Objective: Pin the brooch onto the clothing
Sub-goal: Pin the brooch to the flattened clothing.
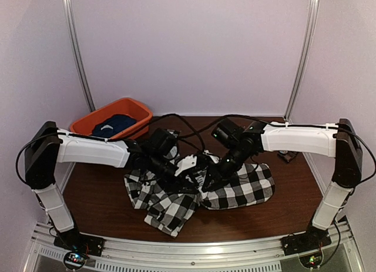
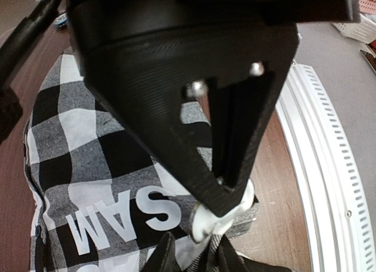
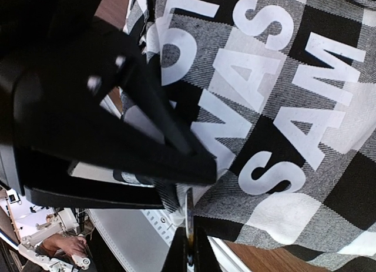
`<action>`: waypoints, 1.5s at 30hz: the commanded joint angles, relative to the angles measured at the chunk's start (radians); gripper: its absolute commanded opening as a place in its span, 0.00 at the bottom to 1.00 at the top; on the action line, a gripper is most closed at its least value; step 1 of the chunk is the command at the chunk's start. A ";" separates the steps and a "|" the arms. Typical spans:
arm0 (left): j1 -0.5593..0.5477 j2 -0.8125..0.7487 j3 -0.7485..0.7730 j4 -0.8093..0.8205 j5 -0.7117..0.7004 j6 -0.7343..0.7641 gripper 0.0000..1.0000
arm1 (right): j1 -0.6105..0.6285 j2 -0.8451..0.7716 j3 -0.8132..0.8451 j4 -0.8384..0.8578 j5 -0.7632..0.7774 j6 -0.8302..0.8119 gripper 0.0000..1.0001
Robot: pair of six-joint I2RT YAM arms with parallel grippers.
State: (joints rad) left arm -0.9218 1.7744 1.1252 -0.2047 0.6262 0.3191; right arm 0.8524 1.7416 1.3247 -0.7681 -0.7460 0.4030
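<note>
left fingers (image 2: pixel 214 192) closed on pinch of checked shirt (image 2: pixel 76 125) | "SAM" lettering alongside

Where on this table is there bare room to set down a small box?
The table is bare right of the checked shirt, and left of it, in front of the orange tub. The middle is crowded by the bunched shirt.

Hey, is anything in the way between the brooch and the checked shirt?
Nothing visible. The right gripper holds the brooch right at the shirt edge, near the lettering, with no other thing between them. The left gripper is shut on the cloth at that same edge, beside the brooch rather than across its path.
</note>
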 commanded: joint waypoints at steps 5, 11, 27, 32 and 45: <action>0.000 0.019 0.001 -0.071 -0.048 -0.024 0.56 | 0.017 -0.043 0.012 0.058 -0.052 -0.023 0.00; 0.000 0.032 0.012 -0.068 -0.008 -0.020 0.56 | 0.017 -0.051 0.025 0.040 -0.042 -0.046 0.00; 0.023 0.068 0.045 -0.047 0.042 -0.045 0.30 | 0.048 -0.052 0.012 0.022 -0.014 -0.079 0.00; 0.023 0.071 0.045 -0.060 -0.050 -0.051 0.06 | 0.048 -0.071 0.001 0.026 -0.010 -0.081 0.00; 0.023 0.068 0.041 -0.021 -0.174 -0.103 0.18 | 0.095 -0.044 -0.016 0.061 -0.066 -0.074 0.00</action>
State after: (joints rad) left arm -0.9154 1.8198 1.1545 -0.2569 0.5983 0.2687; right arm 0.8810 1.7172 1.3155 -0.7467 -0.6960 0.3588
